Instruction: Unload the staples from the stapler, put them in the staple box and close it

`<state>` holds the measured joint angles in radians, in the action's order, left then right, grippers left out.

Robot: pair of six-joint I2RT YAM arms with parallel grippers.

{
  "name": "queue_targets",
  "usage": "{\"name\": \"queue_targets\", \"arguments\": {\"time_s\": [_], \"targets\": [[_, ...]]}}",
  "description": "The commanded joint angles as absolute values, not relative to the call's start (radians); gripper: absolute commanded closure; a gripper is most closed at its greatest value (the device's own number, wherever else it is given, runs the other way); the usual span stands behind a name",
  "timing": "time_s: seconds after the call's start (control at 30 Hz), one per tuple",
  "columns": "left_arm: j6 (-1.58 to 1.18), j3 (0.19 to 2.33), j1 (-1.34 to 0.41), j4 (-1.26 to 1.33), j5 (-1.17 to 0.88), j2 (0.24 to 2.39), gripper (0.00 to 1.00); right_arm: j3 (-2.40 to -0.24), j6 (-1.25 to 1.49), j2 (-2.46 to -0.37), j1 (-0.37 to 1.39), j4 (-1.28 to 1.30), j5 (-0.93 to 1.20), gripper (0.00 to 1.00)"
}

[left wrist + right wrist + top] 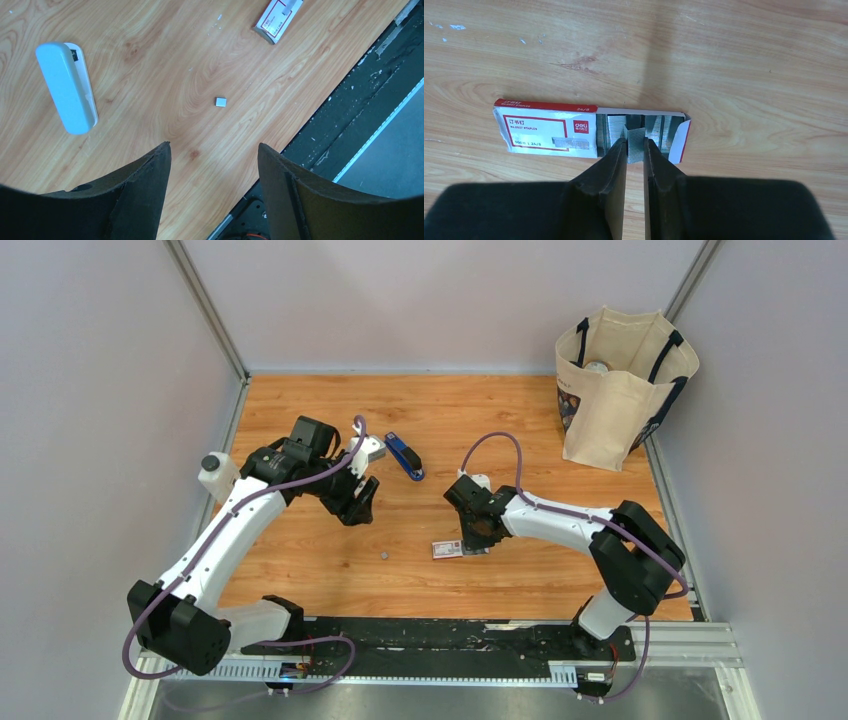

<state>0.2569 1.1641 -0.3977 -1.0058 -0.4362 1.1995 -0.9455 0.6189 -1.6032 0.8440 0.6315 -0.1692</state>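
Orange wood counter (pixel 520 410), grey walls (pixel 100 390) (tote bag (pixel 615 390) in a corner). Only the right wrist view shows the right tool (pixel 634 150) clamped on staples (pixel 634 134); left tool (pixel 215 147) apart.

A robotics lab test cell is shown. A wood-grain table (pixel 520 410) is closed in on three sides by plain pale panels (pixel 450 300), which are framed by aluminium posts (pixel 205 305). Two white-and-black robot arms, the left arm (pixel 225 530) and the right arm (pixel 560 520), are bolted to a black rail (pixel 450 637) at the near edge, and purple cables (pixel 498 435) are looped along them. A few small goods are laid out on the table: a stapler (pixel 404 455), a red-and-white box (pixel 447 549) printed as staples, and a white bottle (pixel 217 477) at the left edge. A canvas tote bag (pixel 610 405) is stood in the far right corner.
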Motion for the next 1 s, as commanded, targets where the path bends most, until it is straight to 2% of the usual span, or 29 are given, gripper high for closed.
{"name": "queue_targets", "arguments": {"time_s": [0.0, 0.53, 0.97], "targets": [[0.288, 1.193, -0.399, -1.008, -0.46, 1.187, 0.28, -0.963, 0.604, -1.577, 0.85, 0.643, -0.21, 0.83], [0.288, 1.187, -0.399, -1.005, -0.471, 1.187, 0.27, -0.98, 0.603, -1.514, 0.85, 0.669, -0.199, 0.83], [0.29, 1.18, -0.399, -1.005, -0.472, 1.181, 0.28, -0.966, 0.586, -1.54, 0.851, 0.675, -0.233, 0.83]]}}
